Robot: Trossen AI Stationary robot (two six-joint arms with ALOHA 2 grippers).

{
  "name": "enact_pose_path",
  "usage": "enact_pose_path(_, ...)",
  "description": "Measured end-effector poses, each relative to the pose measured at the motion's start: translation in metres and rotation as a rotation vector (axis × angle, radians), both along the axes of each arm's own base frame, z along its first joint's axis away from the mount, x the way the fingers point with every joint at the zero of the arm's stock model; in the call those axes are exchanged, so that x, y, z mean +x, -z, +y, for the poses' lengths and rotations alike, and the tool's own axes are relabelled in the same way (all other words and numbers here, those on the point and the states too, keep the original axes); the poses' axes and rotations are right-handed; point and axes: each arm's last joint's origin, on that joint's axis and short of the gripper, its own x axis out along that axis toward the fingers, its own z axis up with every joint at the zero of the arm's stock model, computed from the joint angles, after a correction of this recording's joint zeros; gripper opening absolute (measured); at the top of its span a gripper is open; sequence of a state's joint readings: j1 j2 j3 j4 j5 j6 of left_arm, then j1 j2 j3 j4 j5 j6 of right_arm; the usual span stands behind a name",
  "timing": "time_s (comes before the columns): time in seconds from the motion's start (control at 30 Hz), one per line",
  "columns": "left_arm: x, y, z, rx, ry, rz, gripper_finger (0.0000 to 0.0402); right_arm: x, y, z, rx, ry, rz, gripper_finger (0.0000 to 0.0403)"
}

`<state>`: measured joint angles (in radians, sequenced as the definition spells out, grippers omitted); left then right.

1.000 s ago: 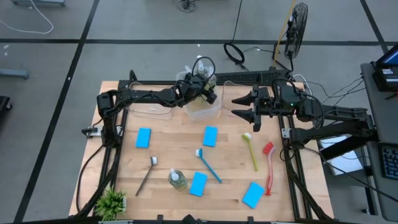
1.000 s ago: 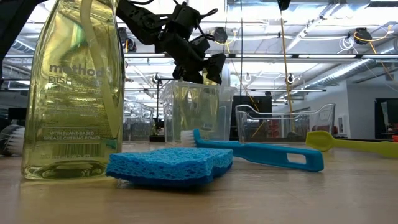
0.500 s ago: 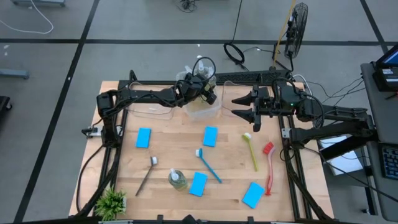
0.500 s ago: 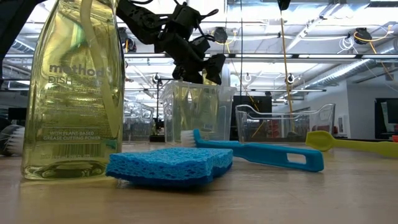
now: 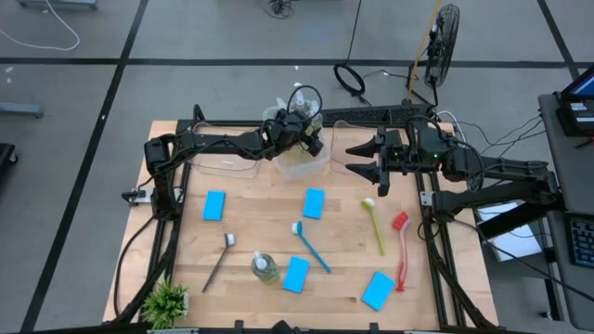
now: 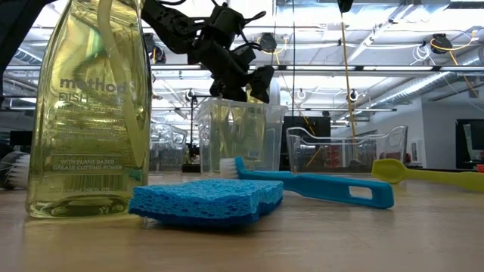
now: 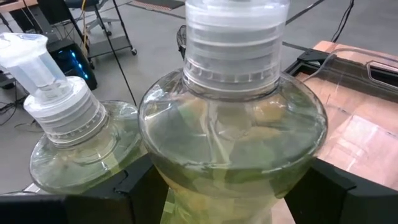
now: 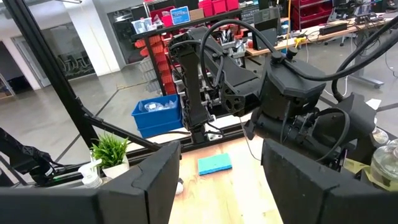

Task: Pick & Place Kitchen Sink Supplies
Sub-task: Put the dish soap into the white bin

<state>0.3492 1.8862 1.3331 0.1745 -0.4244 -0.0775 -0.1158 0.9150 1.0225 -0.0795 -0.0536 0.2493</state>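
Note:
My left gripper [image 5: 311, 141] reaches over the clear bin [image 5: 302, 165] at the table's far side, shut on a yellow-green soap bottle [image 7: 233, 137]. A second pump bottle [image 7: 68, 137] stands right beside it. Another soap bottle [image 5: 264, 267] stands near the front edge. Several light-blue sponges [image 5: 314, 202] lie flat on the wood, along with blue [image 5: 312, 247], yellow [image 5: 374, 225], red [image 5: 401, 250] and dark grey [image 5: 220, 260] brushes. My right gripper [image 5: 365, 162] hangs open and level at the far right, with nothing between its fingers. My left gripper has the bottle's round body [image 7: 161, 168] between its two fingers [image 7: 140, 186], just below the white collar. The fingers come in slanting slightly downward from the table's left. The bottle stands upright at the bin's mouth; whether its base rests on the bin floor is hidden.
A second clear bin [image 6: 344, 149] stands beside the first one in the low view. A small potted plant [image 5: 167, 301] sits at the near left corner. Open wood lies between the scattered things.

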Motion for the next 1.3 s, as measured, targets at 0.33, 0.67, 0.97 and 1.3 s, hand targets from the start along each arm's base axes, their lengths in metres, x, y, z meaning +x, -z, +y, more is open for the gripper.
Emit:
enact_pose_path(0.33, -0.0001, 0.0017, 0.0004, -0.012, -0.02, -0.005, 0.0269, 0.0, 0.0, -0.0001, 0.0, 0.0, 0.0, 0.0212)
enact_pose_path(0.67, -0.001, 0.004, 0.0, -0.003, -0.01, 0.039, 0.0269, 0.0, 0.0, -0.0001, 0.0, 0.0, 0.0, 0.0212)
enact_pose_path(0.97, -0.0019, 0.0057, -0.0002, -0.016, -0.017, 0.051, 0.0269, 0.0, 0.0, -0.0001, 0.0, 0.0, 0.0, 0.0212)
enact_pose_path(1.3, -0.0011, 0.0059, -0.0011, -0.032, 0.018, 0.045, 0.0269, 0.0, 0.0, -0.0001, 0.0, 0.0, 0.0, 0.0212)
